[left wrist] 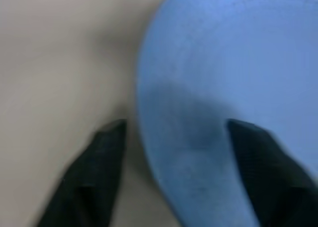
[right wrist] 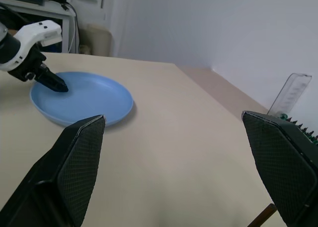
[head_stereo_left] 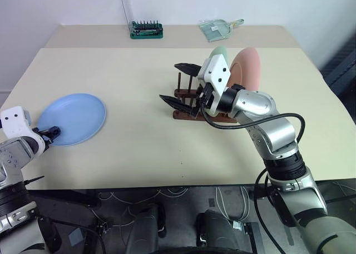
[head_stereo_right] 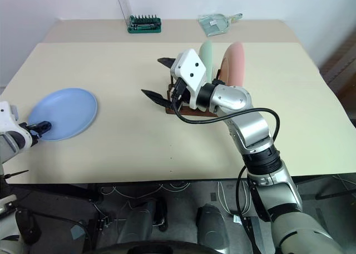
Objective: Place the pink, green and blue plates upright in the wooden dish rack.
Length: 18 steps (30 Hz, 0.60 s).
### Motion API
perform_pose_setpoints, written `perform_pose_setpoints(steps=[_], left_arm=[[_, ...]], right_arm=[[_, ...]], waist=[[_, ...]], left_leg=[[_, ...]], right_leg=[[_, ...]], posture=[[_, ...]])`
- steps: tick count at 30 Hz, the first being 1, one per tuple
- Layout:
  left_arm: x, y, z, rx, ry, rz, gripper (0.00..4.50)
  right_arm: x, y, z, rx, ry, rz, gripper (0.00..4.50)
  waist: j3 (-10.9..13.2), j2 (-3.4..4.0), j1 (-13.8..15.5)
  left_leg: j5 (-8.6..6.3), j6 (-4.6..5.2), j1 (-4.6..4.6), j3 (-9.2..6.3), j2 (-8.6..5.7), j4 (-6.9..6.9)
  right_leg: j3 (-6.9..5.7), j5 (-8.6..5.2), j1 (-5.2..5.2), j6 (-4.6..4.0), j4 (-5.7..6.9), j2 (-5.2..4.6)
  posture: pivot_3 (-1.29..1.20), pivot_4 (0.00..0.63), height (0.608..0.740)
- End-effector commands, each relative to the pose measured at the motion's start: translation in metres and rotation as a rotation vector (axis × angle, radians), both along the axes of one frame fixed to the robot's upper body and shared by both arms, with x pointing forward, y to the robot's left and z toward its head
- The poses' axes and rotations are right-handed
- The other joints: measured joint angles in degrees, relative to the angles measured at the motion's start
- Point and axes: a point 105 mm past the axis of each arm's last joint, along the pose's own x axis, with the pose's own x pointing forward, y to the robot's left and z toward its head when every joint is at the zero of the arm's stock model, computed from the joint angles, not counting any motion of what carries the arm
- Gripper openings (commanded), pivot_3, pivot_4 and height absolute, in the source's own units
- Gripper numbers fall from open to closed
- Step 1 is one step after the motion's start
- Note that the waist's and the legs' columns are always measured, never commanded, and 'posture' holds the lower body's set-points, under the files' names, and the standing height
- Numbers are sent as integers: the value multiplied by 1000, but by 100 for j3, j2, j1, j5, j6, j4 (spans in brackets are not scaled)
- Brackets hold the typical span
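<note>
Left eye view shows the blue plate (head_stereo_left: 72,119) lying flat on the table (head_stereo_left: 139,148) at its left side, well apart from the rack (head_stereo_left: 192,106), which stands near the table's middle. The left arm reaches in low from the left edge, its wrist angled forward and down so that the left gripper (head_stereo_left: 51,133) meets the plate's near rim. In the left wrist view its two black fingers (left wrist: 99,172) stand apart on either side of that rim, one over the bare table and the other over the plate's blue surface; the jaws straddle the edge without being closed on it. In the right wrist view one dark fingertip lies over the plate's inside. The right arm stretches from the lower right up over the table, forearm rising and wrist bent toward the left, so that the right gripper (head_stereo_left: 181,84) hovers roughly level at the rack's left end. Its fingers are spread wide and hold nothing. Behind its white wrist housing the green plate (head_stereo_right: 207,54) and the pink plate (head_stereo_right: 233,62) stand upright in the rack, side by side, the pink one to the right. At the table's far edge sit a green bit tray (head_stereo_left: 146,29) and a clear packet (head_stereo_left: 219,28).
</note>
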Motion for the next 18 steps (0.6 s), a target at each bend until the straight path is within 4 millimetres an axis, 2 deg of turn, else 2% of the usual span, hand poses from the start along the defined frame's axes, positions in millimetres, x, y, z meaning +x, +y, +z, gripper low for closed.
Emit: perform_pose_setpoints(steps=[1,3,4,9,11,13,16,18], left_arm=[[6,-1,22,30,-88,3,1138],[11,-3,27,29,-117,4,168],[14,-5,31,30,-142,0,72],[41,-27,72,74,-343,-50,72],[57,-44,101,76,-480,-70,72],[63,-53,117,72,-559,-80,72],[73,-95,163,128,-714,-203,72],[77,-116,177,134,-761,-260,72]], right_arm=[[-2,-3,8,23,-39,-8,4500],[-1,-4,9,19,-42,-15,4500],[-1,-5,9,17,-45,-19,4500],[0,-5,10,-3,-69,-36,4500],[1,-4,6,-52,-95,-46,4500],[1,-3,3,-92,-117,-53,4500],[5,0,-1,-189,-214,-87,4500],[7,2,3,-188,-247,-98,4500]], waist=[[0,0,2],[-1,-3,2],[-2,-5,2],[-2,-8,22],[2,-18,51],[-3,-32,33],[-2,-34,4],[-2,-34,3]], left_leg=[[1,-1,0,0,0,0],[1,-1,0,0,0,0],[1,-1,-1,0,0,0],[1,-1,-1,0,-2,1],[1,-1,-2,0,-2,2],[2,0,-5,-1,-3,3],[3,1,-5,2,-4,-1],[4,0,-4,2,-2,0]], right_leg=[[0,0,0,0,2,0],[0,0,0,0,4,-1],[0,0,0,0,5,0],[0,0,3,0,4,-2],[-1,0,3,0,4,-2],[-2,0,3,0,3,-2],[-1,0,1,0,1,-2],[-2,0,1,0,4,0]], posture=[[0,150,736],[0,150,736],[0,150,736],[0,150,736],[0,150,736],[0,150,736],[0,150,736],[0,150,736]])
